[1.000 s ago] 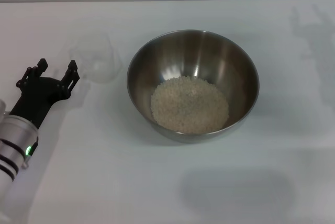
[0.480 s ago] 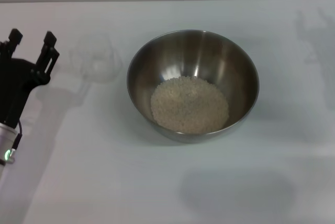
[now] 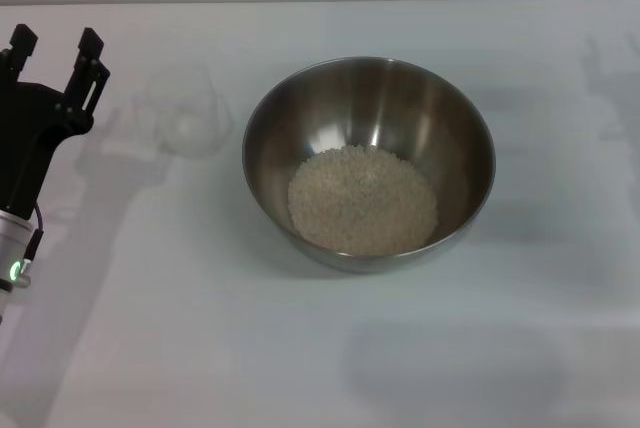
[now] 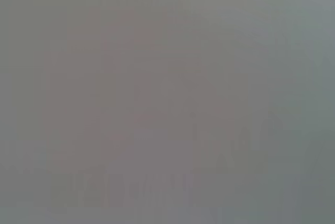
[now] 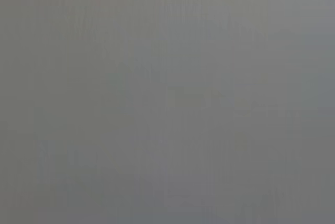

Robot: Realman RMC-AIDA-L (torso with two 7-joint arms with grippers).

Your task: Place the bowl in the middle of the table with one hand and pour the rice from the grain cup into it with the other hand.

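In the head view the shiny steel bowl stands in the middle of the white table. A heap of pale rice lies in its bottom. The clear grain cup stands upright on the table just left of the bowl, and it looks empty. My left gripper hangs open at the left edge of the view, apart from the cup, with nothing between its fingers. The right gripper is out of view. Both wrist views show only a plain grey blur.
A faint shadow of an arm falls on the table at the far right. The table's far edge runs along the top of the head view.
My left gripper has drawn back from the cup toward the left edge and risen, fingers now pointing away from me. The cup and the bowl have not moved.
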